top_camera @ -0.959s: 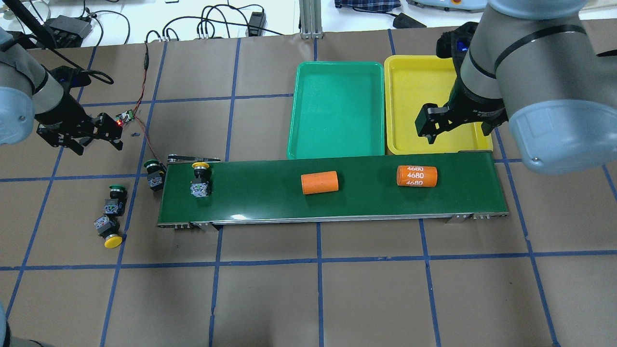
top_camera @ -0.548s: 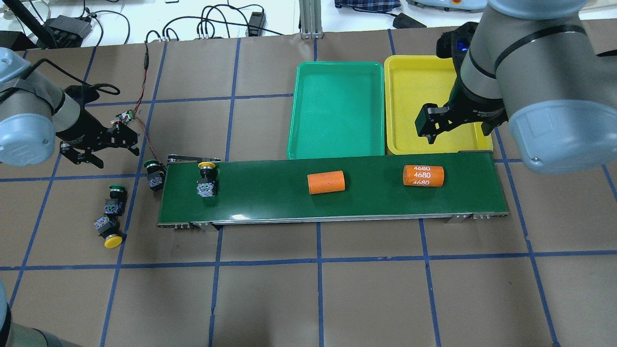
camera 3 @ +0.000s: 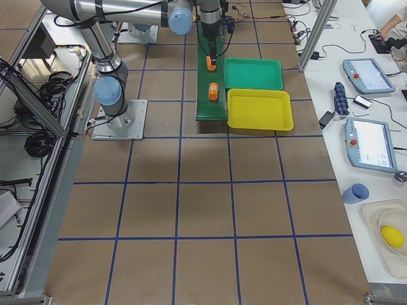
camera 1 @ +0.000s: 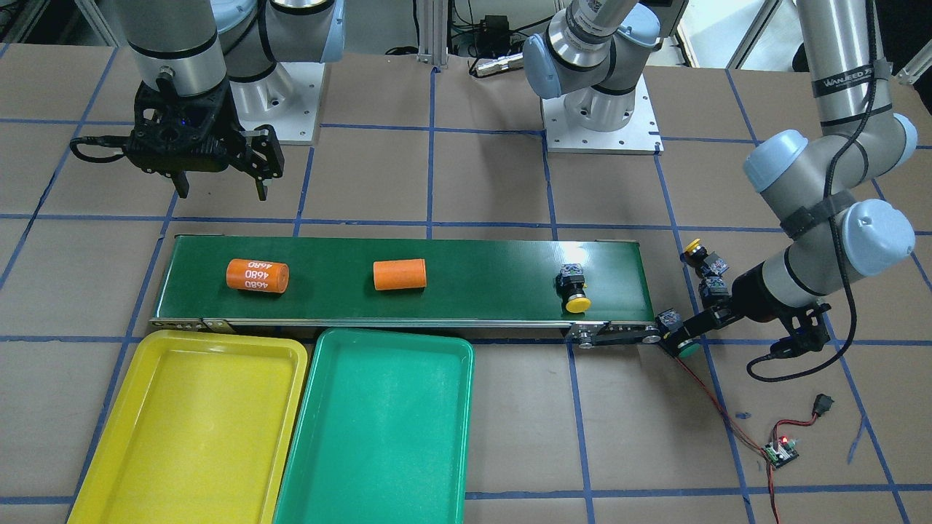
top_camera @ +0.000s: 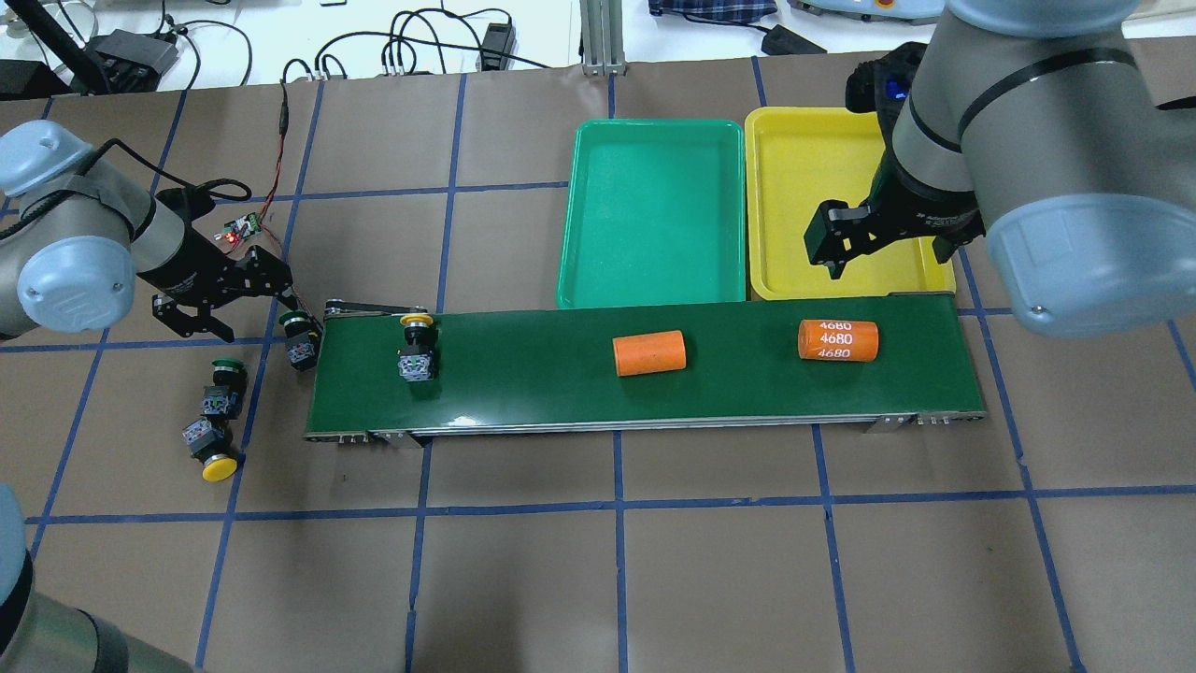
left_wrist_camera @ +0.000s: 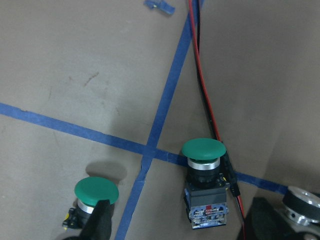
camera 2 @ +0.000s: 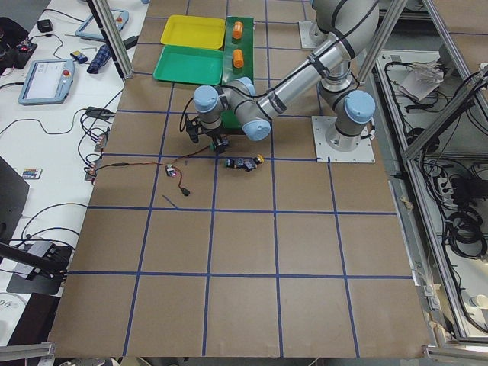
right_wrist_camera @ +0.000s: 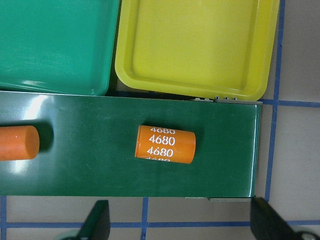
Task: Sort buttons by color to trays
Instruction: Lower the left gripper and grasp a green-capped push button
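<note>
Yellow button (top_camera: pixel 416 350) sits on the belt (top_camera: pixel 523 374); three other buttons (top_camera: pixel 224 385) lie toward the bench's (top_camera: pixel 523 579) left edge, the green tray (top_camera: pixel 654 206) and yellow tray (top_camera: pixel 804 187) toward its far edge. Left gripper (top_camera: pixel 241 313) and right gripper (camera 1: pixel 222 193) gape wide, holding nothing.

A brown table (top_camera: pixel 523 579) gridded with blue tape (top_camera: pixel 729 505) fills the room's middle, with a white bench (camera 3: pixel 391 105) along its far edge strewn with pendants (camera 3: pixel 372 143) and black cables (top_camera: pixel 402 42), an aluminium post (top_camera: pixel 603 37) between.
</note>
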